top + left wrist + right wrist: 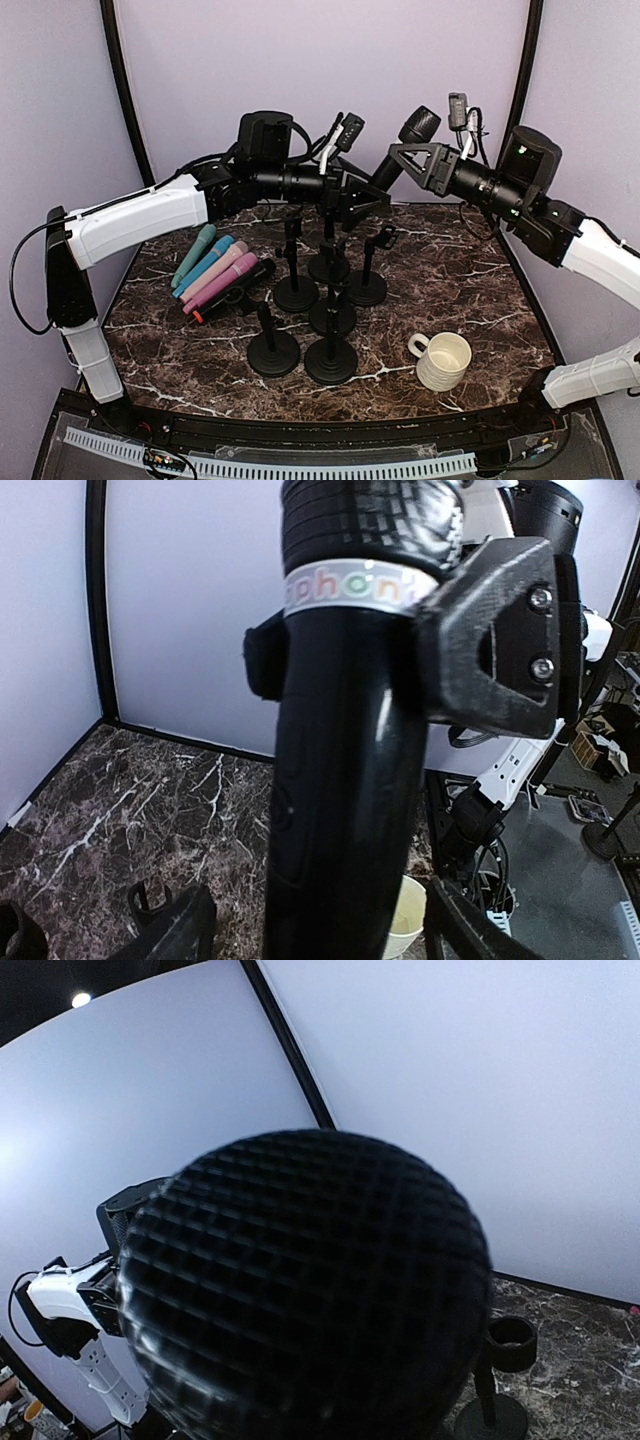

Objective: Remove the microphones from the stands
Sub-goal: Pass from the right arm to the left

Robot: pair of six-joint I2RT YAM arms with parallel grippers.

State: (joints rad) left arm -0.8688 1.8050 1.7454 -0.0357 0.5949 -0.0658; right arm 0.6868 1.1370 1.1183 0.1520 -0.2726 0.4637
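Note:
A black microphone (418, 127) hangs tilted in the air above the group of black stands (328, 265), touching none of them. My right gripper (405, 160) is shut on its neck, just below the mesh head. In the left wrist view its fingers (490, 630) clamp the white lettered band. My left gripper (358, 198) is open around the lower body of the microphone (345, 780), with a gap on each side. In the right wrist view the mesh head (300, 1290) hides that gripper's own fingers.
Several empty stands cluster mid-table, the nearest two (273, 350) (331, 360) at the front. Teal, blue, pink and black microphones (215, 265) lie at the left. A white mug (443, 360) stands front right and shows in the left wrist view (410, 920).

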